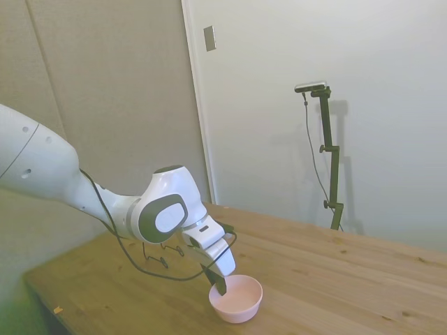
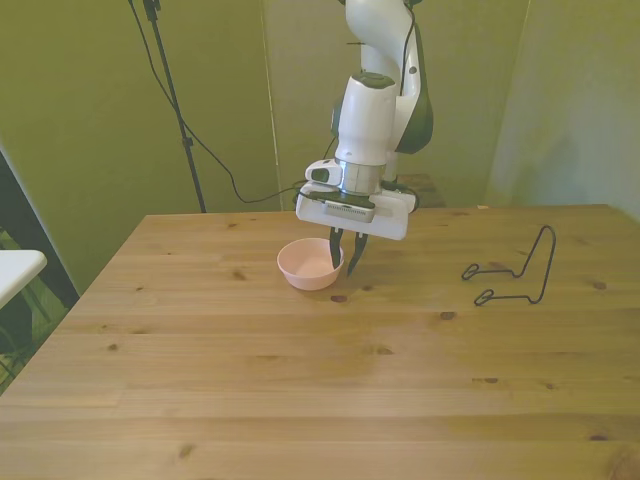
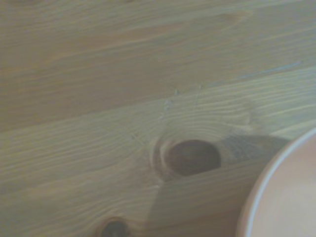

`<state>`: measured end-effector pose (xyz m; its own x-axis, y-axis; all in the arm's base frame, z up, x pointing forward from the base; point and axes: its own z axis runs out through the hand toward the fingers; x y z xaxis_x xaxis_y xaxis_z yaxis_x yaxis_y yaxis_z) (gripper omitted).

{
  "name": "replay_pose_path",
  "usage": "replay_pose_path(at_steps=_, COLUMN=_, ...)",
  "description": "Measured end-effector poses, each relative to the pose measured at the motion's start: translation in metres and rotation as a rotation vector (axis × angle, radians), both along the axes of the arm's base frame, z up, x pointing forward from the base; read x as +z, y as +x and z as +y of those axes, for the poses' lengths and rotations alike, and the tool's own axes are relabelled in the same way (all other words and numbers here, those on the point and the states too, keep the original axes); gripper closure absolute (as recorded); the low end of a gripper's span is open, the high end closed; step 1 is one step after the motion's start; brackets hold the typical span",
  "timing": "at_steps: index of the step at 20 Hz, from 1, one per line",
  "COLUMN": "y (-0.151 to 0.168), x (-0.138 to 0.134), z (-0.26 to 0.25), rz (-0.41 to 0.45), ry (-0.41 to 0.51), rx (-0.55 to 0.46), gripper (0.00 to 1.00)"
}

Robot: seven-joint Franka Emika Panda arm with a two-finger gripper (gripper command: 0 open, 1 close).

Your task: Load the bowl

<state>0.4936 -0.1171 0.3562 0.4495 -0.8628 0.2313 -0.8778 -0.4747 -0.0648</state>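
Bowl [image 2: 309, 265] upright, gripper [image 2: 343, 258] closing on rim

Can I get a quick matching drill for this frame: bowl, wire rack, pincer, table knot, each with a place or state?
Things:
1. pink bowl
2. black wire rack
3. pincer
4. dark knot

Places or states:
A. stands apart toward the front view's right, nothing on it
B. fingers closing on a rim, one inside, one outside
C. in the table wood just beside the bowl's rim
D. sits on the table with its rim between the fingers

Pairs: 1-D, 2-A, 3-B, 4-C
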Motion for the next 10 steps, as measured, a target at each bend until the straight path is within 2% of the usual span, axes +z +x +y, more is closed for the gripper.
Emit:
replay_pose_path(at_steps=5, y=0.006, x=0.010, z=0.005, rz=-0.048, ry=0.058, rx=0.026, gripper=1.00)
replay_pose_path(at_steps=10, y=0.016, x=0.053, z=0.043, rz=-0.140, ry=0.201, rx=0.100, gripper=1.00)
